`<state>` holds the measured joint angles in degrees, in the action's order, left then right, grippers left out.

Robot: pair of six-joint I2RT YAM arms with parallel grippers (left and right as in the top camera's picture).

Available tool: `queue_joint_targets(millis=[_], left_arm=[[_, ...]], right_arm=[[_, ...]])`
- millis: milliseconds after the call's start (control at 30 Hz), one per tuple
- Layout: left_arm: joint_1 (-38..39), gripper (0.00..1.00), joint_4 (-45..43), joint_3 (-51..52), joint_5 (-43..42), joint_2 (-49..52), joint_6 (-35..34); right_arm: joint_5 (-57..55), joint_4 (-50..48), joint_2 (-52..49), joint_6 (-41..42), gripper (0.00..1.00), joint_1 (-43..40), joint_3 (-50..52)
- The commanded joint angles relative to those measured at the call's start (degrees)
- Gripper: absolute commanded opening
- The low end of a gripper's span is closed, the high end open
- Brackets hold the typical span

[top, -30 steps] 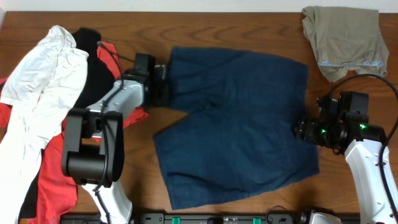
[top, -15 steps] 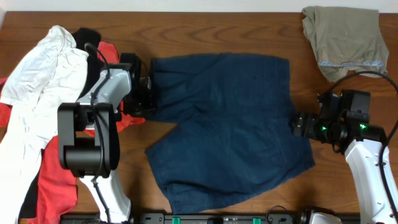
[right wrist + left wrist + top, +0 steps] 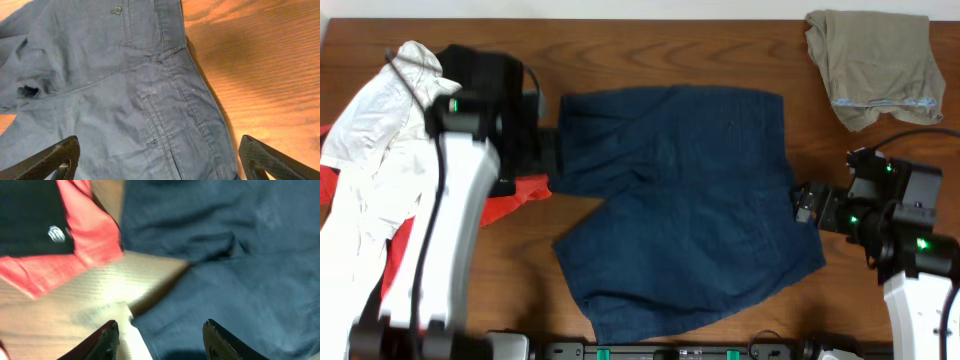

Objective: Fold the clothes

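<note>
The navy blue shorts (image 3: 680, 200) lie spread flat in the middle of the table, with one leg hem toward the front. My left gripper (image 3: 548, 150) hovers at their left edge. In the left wrist view it (image 3: 162, 340) is open, with only cloth and wood below its fingertips (image 3: 107, 340). My right gripper (image 3: 807, 205) sits at the shorts' right edge. From the right wrist it (image 3: 160, 160) stands wide open above the seamed waistband (image 3: 165, 75), holding nothing. A white garment (image 3: 380, 150), a black one (image 3: 470, 70) and a coral-red one (image 3: 410, 290) are piled at the left.
An olive-khaki garment (image 3: 875, 60) with a pale hem lies bunched at the back right corner. Bare wood (image 3: 880, 160) shows between it and the right arm. The red cloth (image 3: 95, 240) and black cloth (image 3: 30, 215) reach close to the shorts' left edge.
The shorts were dragged leftward and now lie still. Both grippers opened and let go of the cloth; the left arm rose, and the right one drew back slightly to the right.
</note>
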<state>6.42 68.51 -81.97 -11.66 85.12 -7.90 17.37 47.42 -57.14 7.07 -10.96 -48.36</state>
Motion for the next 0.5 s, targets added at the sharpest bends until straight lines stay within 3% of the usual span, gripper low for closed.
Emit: queue_joint_targets(millis=[0, 133, 233, 467], left_arm=[[3.4, 0.56, -2.0, 10.4, 0.5, -3.3, -3.9], [7.6, 0.66, -12.0, 23.9, 0.6, -5.9, -3.8], [9.4, 0.66, -21.2, 31.5, 0.5, -4.7, -3.8], [10.0, 0.66, -29.0, 36.7, 0.3, 2.7, -3.8]], right_arm=[[-0.3, 0.9, 1.4, 1.0, 0.99, 0.1, -1.0], [0.0, 0.7, 1.3, 0.5, 0.99, 0.1, -1.0], [0.0, 0.5, 1.3, 0.5, 0.99, 0.1, -1.0], [0.0, 0.7, 1.0, 0.5, 0.99, 0.2, -0.8]])
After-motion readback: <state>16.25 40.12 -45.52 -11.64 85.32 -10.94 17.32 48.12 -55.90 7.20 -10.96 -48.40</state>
